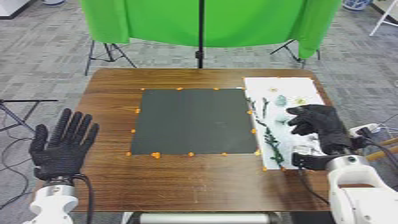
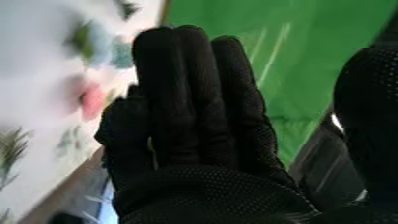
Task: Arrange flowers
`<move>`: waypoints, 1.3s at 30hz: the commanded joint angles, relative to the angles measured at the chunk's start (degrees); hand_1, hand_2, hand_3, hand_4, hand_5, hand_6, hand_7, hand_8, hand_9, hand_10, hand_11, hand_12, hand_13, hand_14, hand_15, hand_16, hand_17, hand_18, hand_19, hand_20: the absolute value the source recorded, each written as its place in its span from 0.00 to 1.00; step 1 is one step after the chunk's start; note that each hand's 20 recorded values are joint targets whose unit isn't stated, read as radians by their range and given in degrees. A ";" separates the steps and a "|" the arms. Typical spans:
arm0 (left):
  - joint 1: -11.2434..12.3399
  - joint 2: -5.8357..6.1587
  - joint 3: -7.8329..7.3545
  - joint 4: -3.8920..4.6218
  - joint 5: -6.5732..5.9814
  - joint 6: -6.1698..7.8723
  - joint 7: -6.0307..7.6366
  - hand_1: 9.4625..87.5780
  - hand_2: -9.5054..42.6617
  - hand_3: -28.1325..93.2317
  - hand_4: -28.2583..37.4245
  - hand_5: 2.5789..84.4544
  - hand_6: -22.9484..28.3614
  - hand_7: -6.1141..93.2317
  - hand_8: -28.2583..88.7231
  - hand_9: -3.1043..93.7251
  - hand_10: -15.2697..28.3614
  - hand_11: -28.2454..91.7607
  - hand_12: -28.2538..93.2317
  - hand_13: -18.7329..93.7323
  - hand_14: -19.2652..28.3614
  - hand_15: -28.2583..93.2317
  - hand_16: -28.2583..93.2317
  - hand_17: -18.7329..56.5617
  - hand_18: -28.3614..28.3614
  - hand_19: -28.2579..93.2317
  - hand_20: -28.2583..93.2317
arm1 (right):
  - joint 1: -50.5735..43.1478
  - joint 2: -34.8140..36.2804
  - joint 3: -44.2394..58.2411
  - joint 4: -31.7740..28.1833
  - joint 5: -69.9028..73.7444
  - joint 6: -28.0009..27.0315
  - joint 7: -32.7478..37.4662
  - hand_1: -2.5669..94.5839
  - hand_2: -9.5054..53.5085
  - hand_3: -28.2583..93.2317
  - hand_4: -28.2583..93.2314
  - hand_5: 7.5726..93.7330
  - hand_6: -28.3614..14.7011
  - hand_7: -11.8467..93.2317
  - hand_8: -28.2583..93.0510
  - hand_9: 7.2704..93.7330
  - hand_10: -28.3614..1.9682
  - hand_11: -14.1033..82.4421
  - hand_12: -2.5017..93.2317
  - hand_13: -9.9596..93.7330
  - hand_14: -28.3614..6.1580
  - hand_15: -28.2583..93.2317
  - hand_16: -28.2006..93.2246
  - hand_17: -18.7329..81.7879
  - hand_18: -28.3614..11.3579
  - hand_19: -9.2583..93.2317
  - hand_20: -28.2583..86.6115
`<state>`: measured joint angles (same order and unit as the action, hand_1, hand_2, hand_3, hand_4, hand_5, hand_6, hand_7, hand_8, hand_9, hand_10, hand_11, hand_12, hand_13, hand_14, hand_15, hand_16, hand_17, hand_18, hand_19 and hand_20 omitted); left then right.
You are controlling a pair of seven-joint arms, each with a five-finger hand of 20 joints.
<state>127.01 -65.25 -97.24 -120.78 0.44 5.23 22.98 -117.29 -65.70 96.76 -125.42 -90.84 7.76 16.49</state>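
In the head view my right hand (image 1: 317,121) is over the right part of a white sheet (image 1: 266,85), fingers loosely bent with nothing visible between them. Dark green stems (image 1: 271,142) lie lengthwise on the sheet to its left, with pale green pieces (image 1: 281,101) and whitish flowers (image 1: 300,100) near its fingertips. The right wrist view shows the right hand (image 2: 200,110) with fingers bent, a pink flower (image 2: 91,101) and green sprigs (image 2: 11,150) beyond it. My left hand (image 1: 64,145) rests open, fingers spread, at the table's left edge.
A dark grey square mat (image 1: 191,122) edged with orange marks lies mid-table, left of the white sheet. The brown wooden table (image 1: 178,185) extends around both. Behind it hangs a green cloth (image 1: 249,30) on black stands.
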 commanded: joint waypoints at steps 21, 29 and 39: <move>1.16 -0.19 0.25 -0.51 -2.49 2.66 0.46 0.16 0.50 0.85 0.00 0.50 0.63 0.13 0.17 0.40 0.69 0.38 0.31 0.41 0.73 0.49 0.19 0.14 0.74 0.51 0.33 | 1.67 8.91 -17.85 3.70 -63.73 -15.73 17.05 0.24 0.00 0.79 0.00 0.53 0.50 0.65 0.05 0.53 0.22 0.74 0.34 0.60 0.28 0.87 0.43 0.52 0.08 1.00 0.75; 0.51 -0.03 0.62 -0.09 -2.59 2.70 -0.59 0.16 0.50 0.85 0.00 0.50 0.64 0.14 0.17 0.40 0.69 0.38 0.31 0.41 0.74 0.49 0.18 0.14 0.74 0.51 0.33 | 5.37 8.99 -23.36 7.60 -65.36 -16.60 17.42 0.30 0.00 0.84 0.00 0.67 0.54 0.50 0.11 0.65 0.28 0.65 0.32 0.68 0.31 0.84 0.44 0.55 0.04 1.00 0.76; 1.02 -0.04 0.41 -0.33 -3.34 2.22 -0.60 0.16 0.50 0.85 0.00 0.51 0.64 0.14 0.17 0.41 0.70 0.38 0.31 0.41 0.74 0.50 0.18 0.14 0.74 0.51 0.33 | 2.96 8.09 -22.42 7.61 -61.26 -19.34 17.74 0.62 0.00 0.81 0.00 0.94 0.66 0.29 0.25 0.98 0.54 0.24 0.41 0.84 0.53 0.64 0.54 0.57 0.09 1.00 0.67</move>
<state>127.13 -65.21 -97.01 -121.16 -2.35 7.52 22.94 -110.58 -57.18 74.53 -119.16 -155.13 -8.65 33.85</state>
